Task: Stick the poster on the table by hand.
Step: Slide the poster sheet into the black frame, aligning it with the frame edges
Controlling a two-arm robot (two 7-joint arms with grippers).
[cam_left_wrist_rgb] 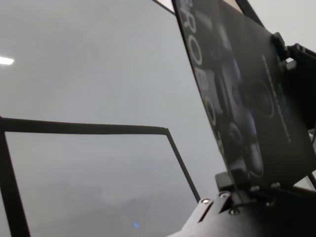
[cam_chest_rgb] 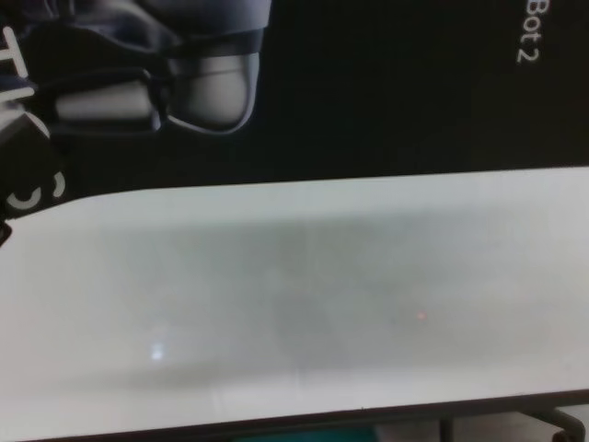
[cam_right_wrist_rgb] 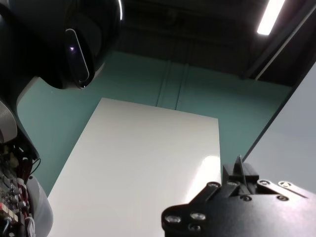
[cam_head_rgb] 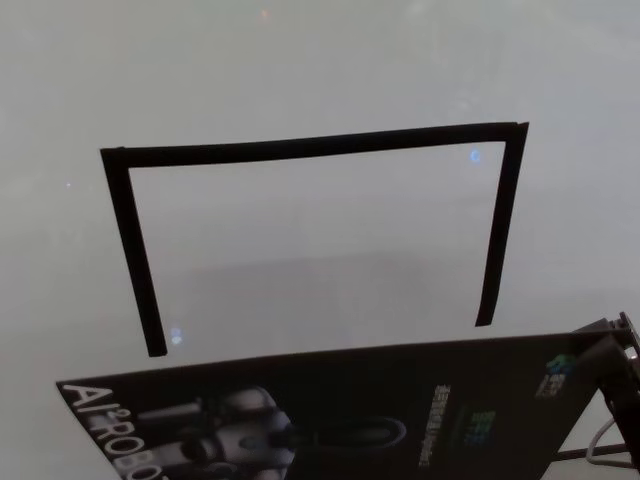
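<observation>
The poster hangs in the air above the near part of the desk, printed face turned toward the robot's body, its long axis running crosswise from one gripper to the other. The left gripper pinches one short end: in the left wrist view its fingers clamp the sheet's edge, and the sheet rises from them, tilted and slightly bowed. The right gripper holds the opposite short end; in the right wrist view its fingers are pressed together on the sheet's thin edge, with the white back of the poster stretching away from them. In the head view this gripper shows at the poster's right corner.

The relation that counts is between the sheet and the taped outline, three black strips forming an open-fronted rectangle on the desk. It lies ahead of both sets of fingers and below them, farther from the robot than the poster's upper edge. The outline's long strip runs parallel to the poster's long axis, so the alignment looks roughly right already. Neither arm is nearer; both ends seem about equally far back. My judgement: the sheet needs carrying forward and laying flat inside the strips.
</observation>
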